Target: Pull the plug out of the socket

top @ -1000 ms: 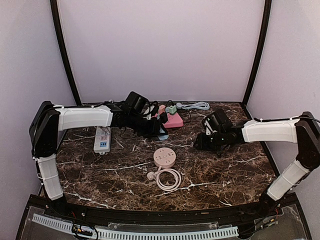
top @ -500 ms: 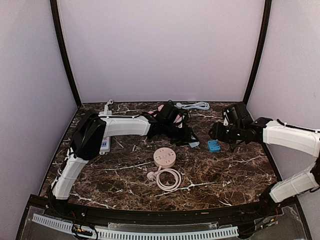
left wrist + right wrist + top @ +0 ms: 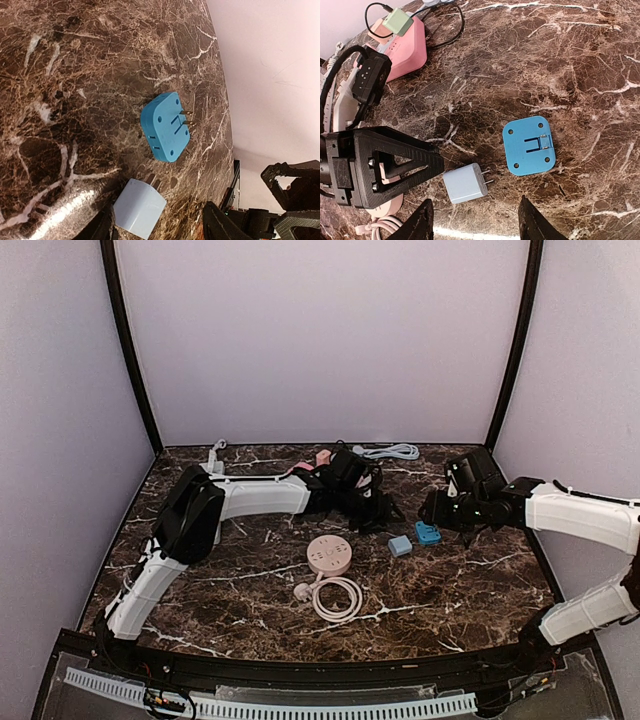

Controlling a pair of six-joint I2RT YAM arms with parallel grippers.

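A light blue plug [image 3: 400,546] lies on its side on the marble, prongs free, apart from the blue square socket adapter [image 3: 428,533]. Both show in the left wrist view, the plug [image 3: 139,207] and the adapter [image 3: 165,127], and in the right wrist view, the plug [image 3: 465,183] and the adapter [image 3: 529,146]. My left gripper [image 3: 385,515] is open, and the plug lies loose on the table just beyond its fingertips [image 3: 225,225]. My right gripper [image 3: 436,512] is open and empty, hovering over the adapter and plug, its fingertips [image 3: 422,220] at the frame's bottom.
A round pink socket hub [image 3: 328,555] with a coiled cord [image 3: 336,598] sits at mid-table. A pink power strip [image 3: 402,47] with a green plug [image 3: 398,20] and black cables lies behind the left gripper. A pale cable [image 3: 390,451] lies at the back wall.
The left arm swung right from the pink strip carrying the light blue plug, then let it go onto the table and drew back a little. The right arm moved right and has stayed there.
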